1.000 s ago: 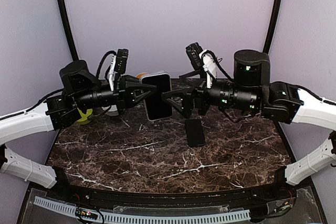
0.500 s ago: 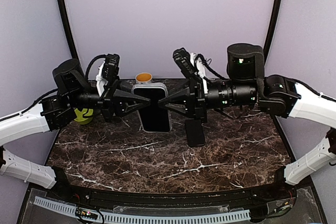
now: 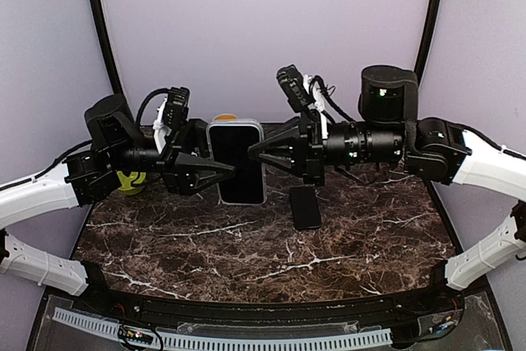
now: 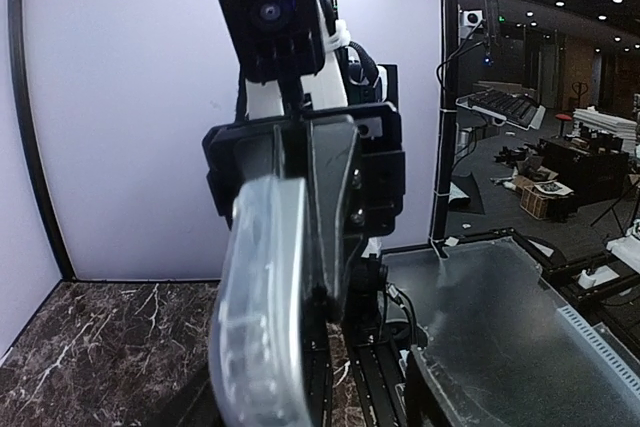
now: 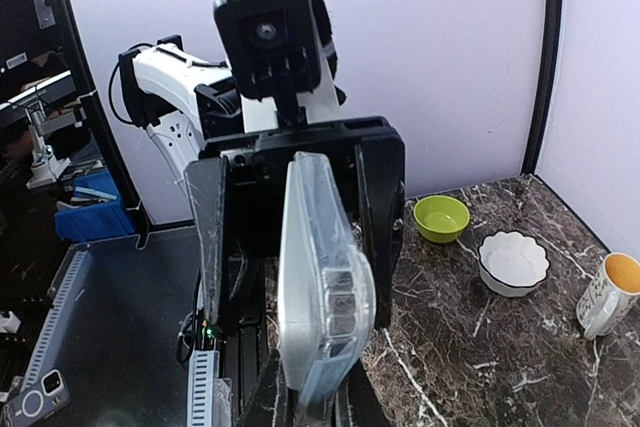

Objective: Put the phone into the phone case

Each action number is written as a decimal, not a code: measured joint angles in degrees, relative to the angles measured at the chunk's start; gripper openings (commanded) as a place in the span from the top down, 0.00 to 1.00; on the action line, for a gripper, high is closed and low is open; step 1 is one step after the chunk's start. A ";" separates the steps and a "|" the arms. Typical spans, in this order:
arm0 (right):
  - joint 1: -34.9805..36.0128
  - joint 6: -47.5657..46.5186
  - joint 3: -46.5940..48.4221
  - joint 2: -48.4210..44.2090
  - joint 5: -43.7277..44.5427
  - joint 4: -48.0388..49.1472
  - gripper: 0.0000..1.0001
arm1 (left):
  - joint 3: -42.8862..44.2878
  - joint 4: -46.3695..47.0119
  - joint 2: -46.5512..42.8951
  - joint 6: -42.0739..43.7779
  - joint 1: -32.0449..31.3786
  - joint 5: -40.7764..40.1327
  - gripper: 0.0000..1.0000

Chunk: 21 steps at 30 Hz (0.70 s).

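Observation:
The clear phone case (image 3: 238,162) stands upright in the air above the marble table (image 3: 205,244), with a black phone (image 3: 239,166) filling it, screen toward the top camera. My right gripper (image 3: 253,152) is shut on the case's right edge. In the right wrist view the case (image 5: 315,287) rises edge-on from my right gripper (image 5: 310,392). My left gripper (image 3: 215,152) is open, and its two fingers (image 5: 205,237) stand apart on either side of the case. In the left wrist view the case (image 4: 255,317) is seen edge-on.
A second black phone (image 3: 306,207) lies flat on the table under my right arm. A green bowl (image 5: 441,218), a white scalloped bowl (image 5: 513,262) and a mug (image 5: 610,292) stand at the table's back left, behind my left arm.
My right gripper came in and shut on the case's right edge. My left gripper, shut on the case before, has opened. The case now sits a little higher.

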 measured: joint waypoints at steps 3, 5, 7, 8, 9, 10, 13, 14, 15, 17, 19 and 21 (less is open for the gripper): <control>0.00 0.83 -0.28 -0.72 -0.50 2.14 1.00 | -0.63 -0.04 0.11 0.09 0.00 -0.63 0.49; 0.00 1.09 -0.42 -1.36 -0.74 3.61 1.00 | -0.98 0.09 0.26 -0.09 -0.09 -0.92 0.70; 0.00 1.25 -0.52 -1.88 -0.90 4.90 1.00 | -1.42 0.44 0.44 -0.92 -0.28 -1.03 0.96; -0.04 1.25 -0.57 -2.08 -0.68 5.27 1.00 | -1.55 0.83 0.61 -0.79 -0.59 -0.79 0.99; -0.09 1.25 -0.63 -2.14 -0.35 5.40 0.96 | -1.55 1.07 0.70 -0.90 -0.72 -0.79 1.00; -0.22 1.03 -0.66 -2.21 -0.50 5.53 0.78 | -1.60 1.11 0.72 -1.49 -0.98 -1.38 1.00; -0.31 1.05 -0.76 -2.21 0.57 5.64 0.56 | -1.68 1.36 0.92 -1.81 -1.01 -1.79 1.00; -0.31 1.42 -0.76 -2.23 0.83 5.84 0.54 | -1.86 1.29 0.92 -1.73 -1.01 -2.01 1.00; -0.31 1.14 -0.76 -2.29 1.40 6.19 0.50 | -2.10 1.18 0.98 -1.73 -1.03 -2.23 1.00; -0.31 1.09 -0.72 -2.36 1.70 6.51 0.48 | -2.32 0.81 1.22 -1.70 -1.03 -2.47 1.00; -0.31 1.03 -0.70 -2.27 1.77 6.49 0.50 | -2.32 0.48 1.53 -1.70 -1.03 -2.64 1.00; -0.31 1.05 -0.55 -1.99 1.75 6.49 0.61 | -2.34 0.20 1.55 -1.70 -1.03 -2.71 1.00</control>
